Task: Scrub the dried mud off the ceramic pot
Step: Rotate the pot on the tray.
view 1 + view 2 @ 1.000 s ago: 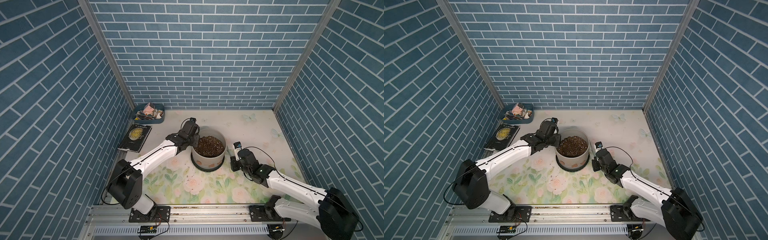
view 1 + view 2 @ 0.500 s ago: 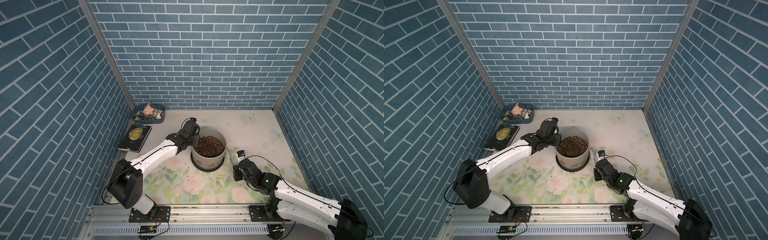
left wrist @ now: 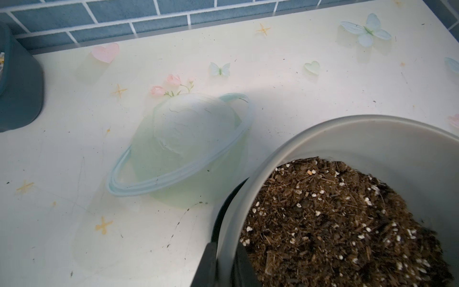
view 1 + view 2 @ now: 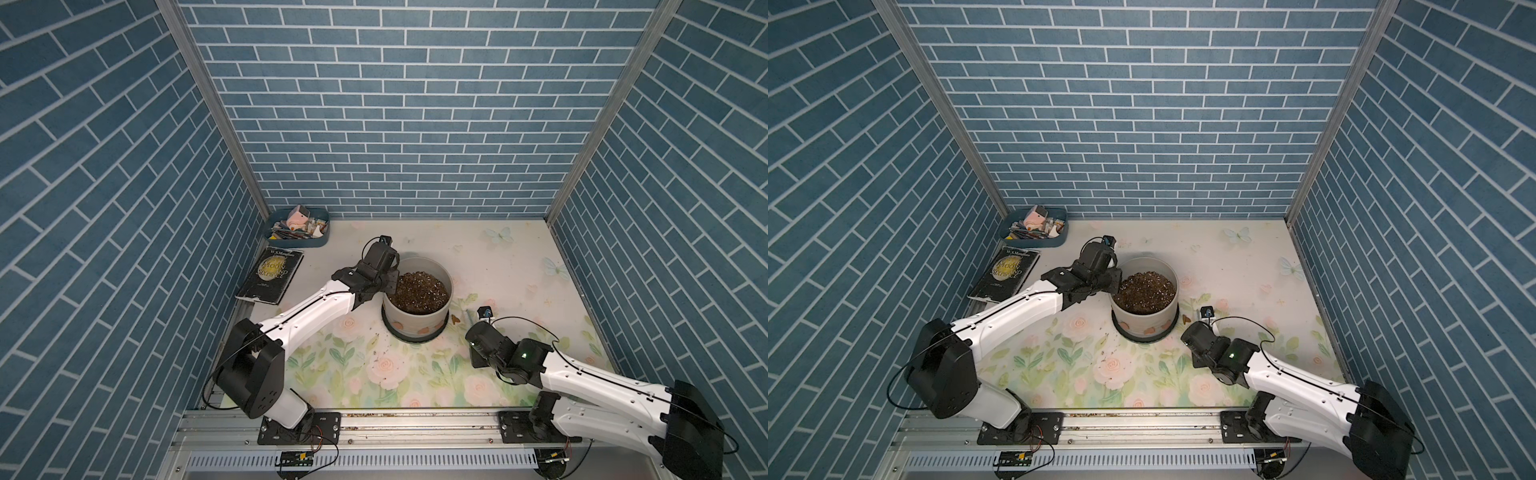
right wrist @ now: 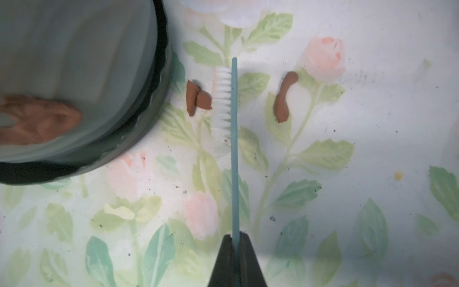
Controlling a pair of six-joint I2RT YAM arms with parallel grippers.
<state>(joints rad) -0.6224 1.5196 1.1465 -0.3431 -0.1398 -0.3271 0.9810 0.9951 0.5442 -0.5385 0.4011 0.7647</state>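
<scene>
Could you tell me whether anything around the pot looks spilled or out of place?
Yes. Two brown flakes of dried mud lie loose on the floral mat beside the ceramic pot, one next to the brush bristles. A mud blotch sits low on the pot's wall, and dark crumbs speckle the mat nearby.

Left arm [image 4: 307, 320] reaches forward and inward from its base. The left gripper [image 3: 226, 261] is clamped over the rim of the ceramic pot [image 4: 415, 322], one finger inside and one outside. Right arm [image 4: 590, 378] is folded low with the forearm angling inward, and the right gripper [image 5: 236, 239] is pinched tight on a thin brush [image 5: 234, 149] handle.
</scene>
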